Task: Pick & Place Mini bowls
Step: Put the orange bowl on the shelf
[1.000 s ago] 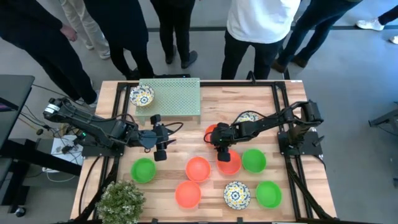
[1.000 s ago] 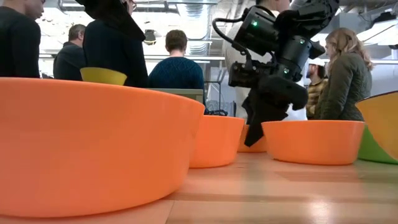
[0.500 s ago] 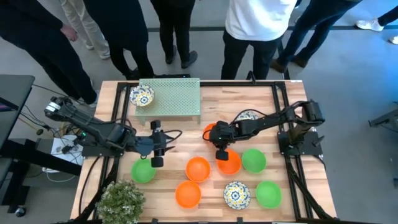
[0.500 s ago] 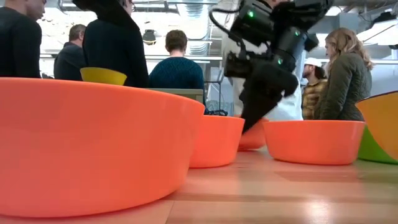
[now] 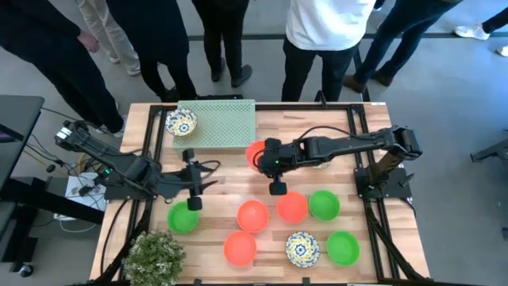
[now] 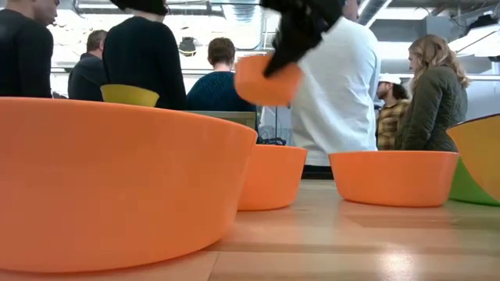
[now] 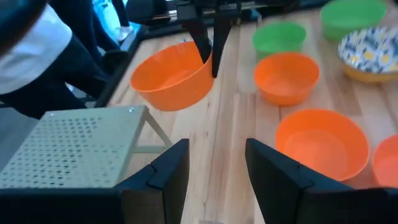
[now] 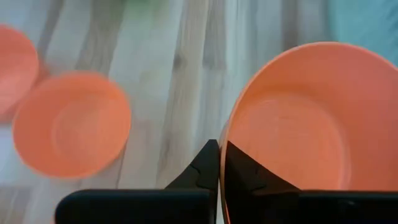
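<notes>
Above the table's middle, the right gripper (image 5: pixel 262 156) pinches an orange bowl's (image 5: pixel 255 153) rim; the left gripper (image 5: pixel 193 181) gapes; no writing is legible.

No readable text, labels, brands, numbers or signs in any view.

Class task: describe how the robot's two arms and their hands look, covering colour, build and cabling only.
Both arms are dark, nearly black, built of slim jointed segments with loose black cables looping along them. The left hand and the right hand each end in two flat, dark, angular fingers. The right arm rises from a black base block at the table's edge. No markings can be made out.
</notes>
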### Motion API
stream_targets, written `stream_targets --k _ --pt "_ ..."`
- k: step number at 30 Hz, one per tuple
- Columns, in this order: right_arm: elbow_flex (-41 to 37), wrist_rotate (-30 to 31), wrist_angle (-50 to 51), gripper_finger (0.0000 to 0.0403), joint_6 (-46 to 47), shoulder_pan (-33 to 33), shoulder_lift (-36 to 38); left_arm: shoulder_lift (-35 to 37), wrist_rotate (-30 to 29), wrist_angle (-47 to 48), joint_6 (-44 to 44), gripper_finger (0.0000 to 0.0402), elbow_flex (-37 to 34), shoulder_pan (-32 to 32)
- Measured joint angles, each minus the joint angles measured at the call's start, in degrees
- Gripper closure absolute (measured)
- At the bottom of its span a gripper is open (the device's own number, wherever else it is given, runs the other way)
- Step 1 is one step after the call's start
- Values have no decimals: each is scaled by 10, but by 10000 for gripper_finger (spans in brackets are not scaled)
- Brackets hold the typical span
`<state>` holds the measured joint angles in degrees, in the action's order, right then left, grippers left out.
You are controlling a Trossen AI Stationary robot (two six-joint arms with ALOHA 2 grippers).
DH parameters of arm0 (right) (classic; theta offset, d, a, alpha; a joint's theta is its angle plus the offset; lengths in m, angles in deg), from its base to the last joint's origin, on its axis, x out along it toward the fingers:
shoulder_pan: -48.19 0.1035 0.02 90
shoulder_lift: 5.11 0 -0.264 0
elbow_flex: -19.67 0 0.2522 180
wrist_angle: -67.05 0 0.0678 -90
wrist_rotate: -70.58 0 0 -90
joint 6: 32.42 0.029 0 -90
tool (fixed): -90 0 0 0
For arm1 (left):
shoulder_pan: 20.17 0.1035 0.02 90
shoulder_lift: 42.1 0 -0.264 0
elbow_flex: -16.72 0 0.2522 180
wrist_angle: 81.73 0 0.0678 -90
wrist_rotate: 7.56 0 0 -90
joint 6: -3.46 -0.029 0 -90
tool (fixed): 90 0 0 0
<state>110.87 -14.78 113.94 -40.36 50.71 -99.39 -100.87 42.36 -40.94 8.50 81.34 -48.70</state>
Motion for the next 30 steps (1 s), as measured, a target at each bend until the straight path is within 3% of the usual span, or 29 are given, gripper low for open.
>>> stream_targets --k 11,22,30 --pt "72 20 -50 402 -139 -40 -6 105 -1 -1 -2 243 0 0" --pt "73 -13 -115 402 -189 -89 -7 114 -8 -11 -31 243 0 1" --pt "123 -47 -117 403 -203 -103 -11 114 -9 -37 -47 243 0 12"
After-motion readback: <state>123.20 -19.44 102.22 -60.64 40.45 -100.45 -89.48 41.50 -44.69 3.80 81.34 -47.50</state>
